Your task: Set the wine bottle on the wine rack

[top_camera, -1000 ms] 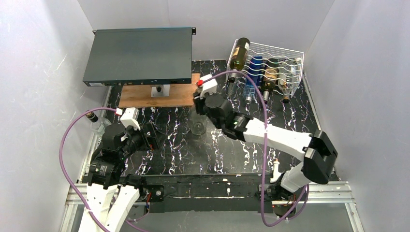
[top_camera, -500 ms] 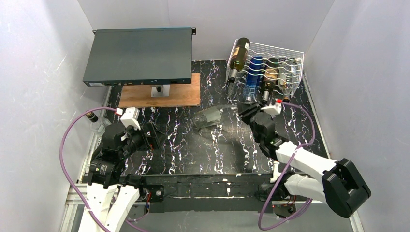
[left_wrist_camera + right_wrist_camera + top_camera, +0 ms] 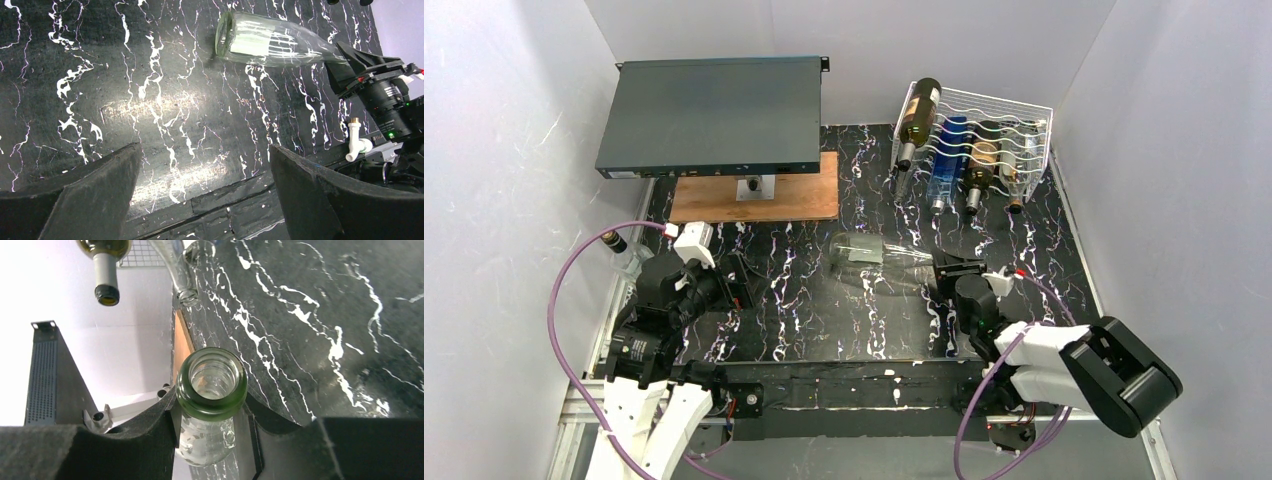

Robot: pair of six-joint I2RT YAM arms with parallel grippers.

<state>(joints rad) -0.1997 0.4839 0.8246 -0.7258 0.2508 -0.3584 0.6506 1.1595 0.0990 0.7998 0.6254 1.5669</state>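
the step in hand is the carry: the right tool [image 3: 946,270] is clamped narrow on the neck of the clear wine bottle [image 3: 871,254], just below its green-tinted lip, as the right wrist view shows plainly. the bottle lies on its side, low over the middle of the dark marbled tabletop [image 3: 804,310], base pointing left and mouth toward the tool. whether its body touches the surface i cannot tell.

the wine rack [image 3: 1024,115] stands at the far right corner, well apart from the bottle. a dark bottle [image 3: 918,115] sits on its upper tier at the left end, and a blue bottle [image 3: 947,155] and others fill the lower cradles with their necks toward the arms. the rest of the upper tier looks free.

the next move, as i judge it, calls for lifting the bottle, swinging it so the base leads toward the rack, and sliding it into an open upper cradle. held only by the neck, the heavy base may droop or twist.

the right arm is folded low and close to its base, elbow out to the right, forearm running left along the near edge. the left arm sits tucked by its base, the left tool [image 3: 205,165] spread wide and holding nothing.
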